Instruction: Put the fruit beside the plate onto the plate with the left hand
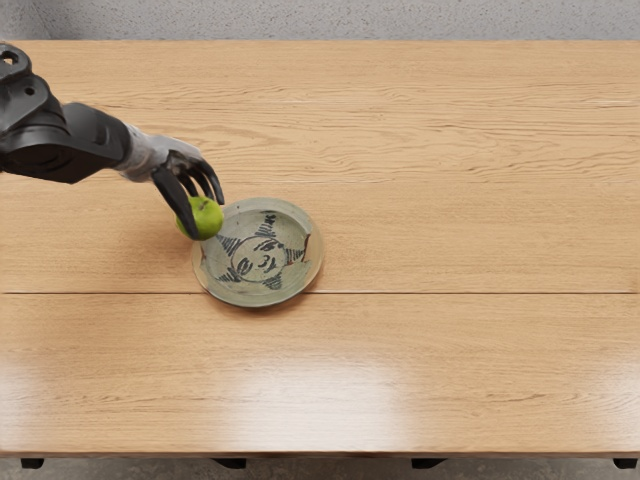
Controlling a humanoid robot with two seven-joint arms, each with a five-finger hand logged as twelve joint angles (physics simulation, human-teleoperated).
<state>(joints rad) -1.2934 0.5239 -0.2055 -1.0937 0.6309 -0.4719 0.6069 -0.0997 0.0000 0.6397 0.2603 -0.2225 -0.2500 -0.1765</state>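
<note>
A small green fruit [207, 216] is at the upper left rim of a round pale plate [290, 280] with a dark painted pattern. My left hand [192, 192] reaches in from the left edge, its dark fingers curled around the fruit from above and from the left. The fruit overlaps the plate's rim; whether it rests on the rim or is lifted I cannot tell. The right arm is out of view.
The plate sits left of the middle of a broad wooden table [450, 200]. A seam runs across the tabletop just below the plate. Nothing else stands on the wood.
</note>
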